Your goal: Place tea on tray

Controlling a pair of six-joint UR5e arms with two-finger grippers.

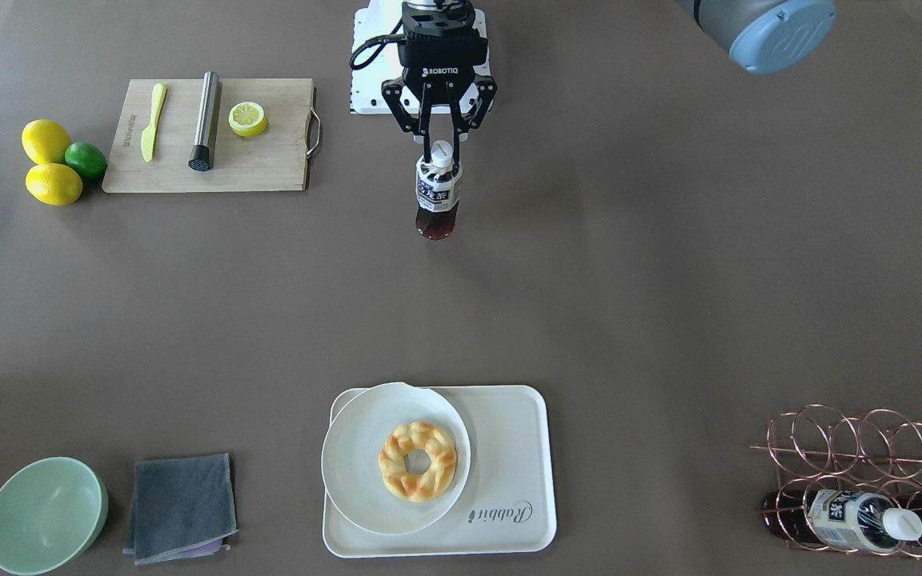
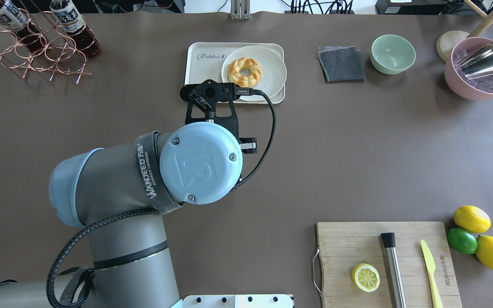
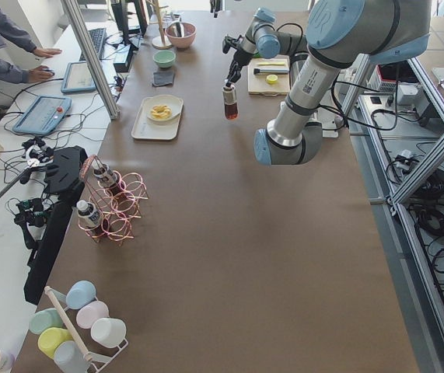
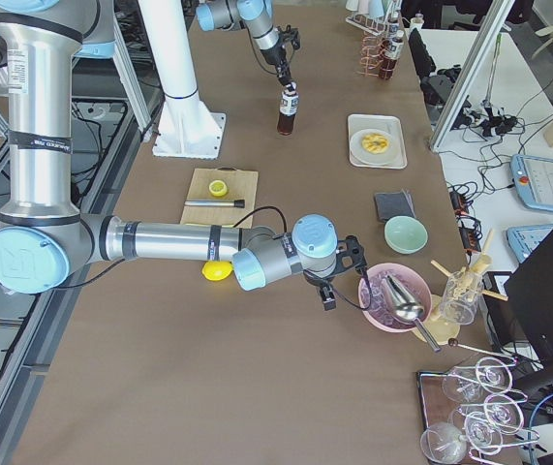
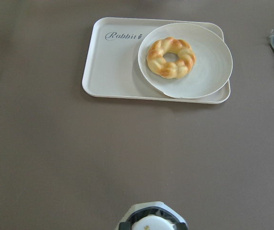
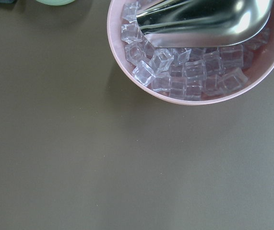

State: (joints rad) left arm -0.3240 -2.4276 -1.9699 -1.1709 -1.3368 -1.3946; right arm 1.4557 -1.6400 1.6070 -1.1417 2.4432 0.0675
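Left gripper (image 1: 441, 158): fingers pinched on the neck of the tea (image 1: 437, 198), just under the white cap. The bottle hangs upright. Gripping high up leaves the body and base free, so it can be set down flat. In the side views the base seems clear of the table, though I can't be sure.

The tea sits mid-table on the robot's side, well apart from the tray (image 1: 509, 472). In the front-facing view the tray is at 6 o'clock from the bottle. In the left wrist view it is at 12 o'clock from the cap (image 5: 151, 223).

The plate (image 1: 357, 472) with the donut (image 1: 418, 462) covers about half the tray and overhangs its rim. The only bare floor is the strip beside the "Rabbit" mark, at 3 o'clock of the plate in the front-facing view. My guess is that strip is the drop spot, and the risk is clipping the plate edge.

The rack (image 1: 869, 432) at 3 o'clock from the tray holds spare identical bottles lying on their sides.

Right gripper (image 4: 328, 291): out of the way at the far end, just beside the pink bowl (image 2: 454, 83) of ice (image 6: 194, 72) and its scoop (image 6: 208, 19). It looks parked. Its fingers are apart.
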